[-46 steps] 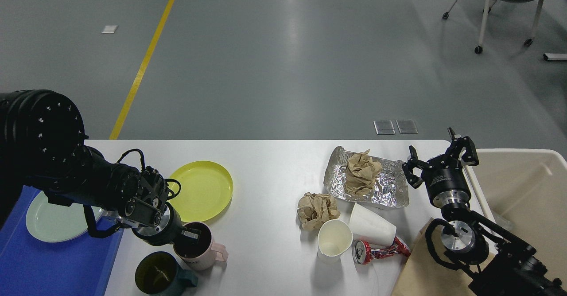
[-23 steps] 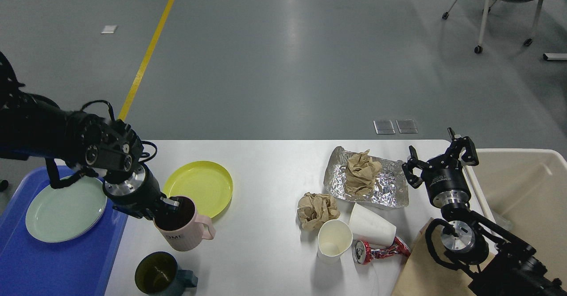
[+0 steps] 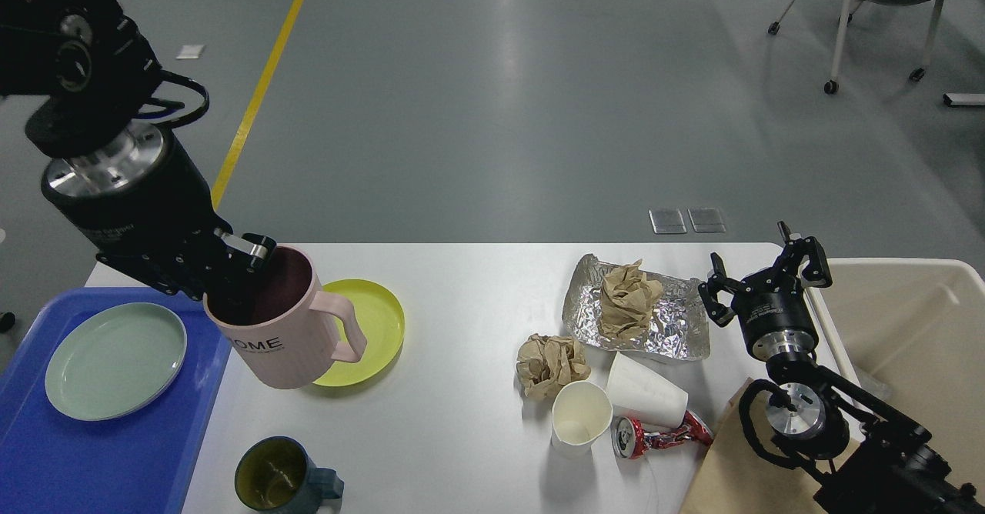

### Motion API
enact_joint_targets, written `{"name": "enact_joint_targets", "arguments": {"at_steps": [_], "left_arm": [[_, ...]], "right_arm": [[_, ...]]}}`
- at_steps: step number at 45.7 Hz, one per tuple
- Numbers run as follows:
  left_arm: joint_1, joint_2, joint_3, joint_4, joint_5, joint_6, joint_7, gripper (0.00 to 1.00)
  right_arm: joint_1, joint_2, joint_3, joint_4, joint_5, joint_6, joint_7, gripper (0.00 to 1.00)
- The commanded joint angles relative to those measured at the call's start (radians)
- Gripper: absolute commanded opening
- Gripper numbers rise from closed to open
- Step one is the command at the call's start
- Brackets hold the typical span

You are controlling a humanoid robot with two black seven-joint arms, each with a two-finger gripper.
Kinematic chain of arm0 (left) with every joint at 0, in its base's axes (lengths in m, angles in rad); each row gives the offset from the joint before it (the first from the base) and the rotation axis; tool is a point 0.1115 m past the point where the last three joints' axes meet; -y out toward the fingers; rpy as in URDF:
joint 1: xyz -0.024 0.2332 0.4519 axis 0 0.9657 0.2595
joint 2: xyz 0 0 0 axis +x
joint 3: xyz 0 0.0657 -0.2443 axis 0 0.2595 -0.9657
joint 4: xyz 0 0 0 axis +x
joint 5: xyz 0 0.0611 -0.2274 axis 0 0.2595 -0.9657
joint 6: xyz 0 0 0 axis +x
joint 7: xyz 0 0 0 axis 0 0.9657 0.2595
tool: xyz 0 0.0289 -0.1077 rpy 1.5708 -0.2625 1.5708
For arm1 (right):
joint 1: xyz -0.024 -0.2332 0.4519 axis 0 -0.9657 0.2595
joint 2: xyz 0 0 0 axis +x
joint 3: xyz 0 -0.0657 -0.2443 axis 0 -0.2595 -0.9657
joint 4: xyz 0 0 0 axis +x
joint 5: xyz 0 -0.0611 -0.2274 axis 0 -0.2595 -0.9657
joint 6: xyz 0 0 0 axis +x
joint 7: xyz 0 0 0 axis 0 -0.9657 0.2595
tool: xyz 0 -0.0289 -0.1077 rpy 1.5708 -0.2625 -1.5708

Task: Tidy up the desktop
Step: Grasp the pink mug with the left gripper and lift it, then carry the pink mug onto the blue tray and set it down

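The white desktop point(image 3: 462, 322) fills the lower view. My left gripper point(image 3: 235, 272) is shut on the rim of a pink mug point(image 3: 281, 325) and holds it high above the table, near the blue tray point(image 3: 100, 452) and over the yellow plate point(image 3: 369, 325). A dark green mug point(image 3: 281, 477) stands at the front left. My right gripper point(image 3: 766, 272) is open and empty at the table's right edge, beside a foil tray point(image 3: 669, 322) that holds a crumpled brown paper point(image 3: 629, 292).
A pale green plate point(image 3: 115, 360) lies on the blue tray. A second brown paper ball point(image 3: 548, 364), two white paper cups point(image 3: 581, 418), a crushed red can point(image 3: 662, 433) and a brown bag point(image 3: 739, 468) lie front right. A beige bin point(image 3: 916, 337) stands right.
My left gripper has lifted the pink mug off the table, up and to the left, from beside the dark green mug. The right arm has not moved.
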Motion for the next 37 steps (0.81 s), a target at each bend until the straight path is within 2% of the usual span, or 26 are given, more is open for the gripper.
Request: {"name": "enact_joint_targets", "arguments": {"at_steps": [1,7,11,18,25,37], "left_arm": [[-0.017,-0.006,0.028,0.001,-0.002,-0.022,-0.015,0.0],[-0.003,0.026,0.072,0.009,0.018,-0.006,-0.009,0.0],[0.03,0.106,0.1,0.033,0.067,0.0,-0.007,0.0],[0.134,0.275,0.103,0.128,0.208,0.035,-0.006,0.0],[0.308,0.42,0.074,0.245,0.351,0.074,-0.009,0.0],[0.682,0.609,-0.05,0.36,0.516,0.316,-0.011,0.0]], "right_arm": [[0.0,0.0,-0.002,0.0,0.0,0.0,0.0,1.0],[0.0,0.0,0.0,0.0,0.0,0.0,0.0,1.0],[0.0,0.0,0.0,0.002,0.0,0.0,0.0,1.0],[0.0,0.0,0.0,0.002,0.0,0.0,0.0,1.0],[0.0,0.0,0.0,0.002,0.0,0.0,0.0,1.0],[0.0,0.0,0.0,0.002,0.0,0.0,0.0,1.0]]}}
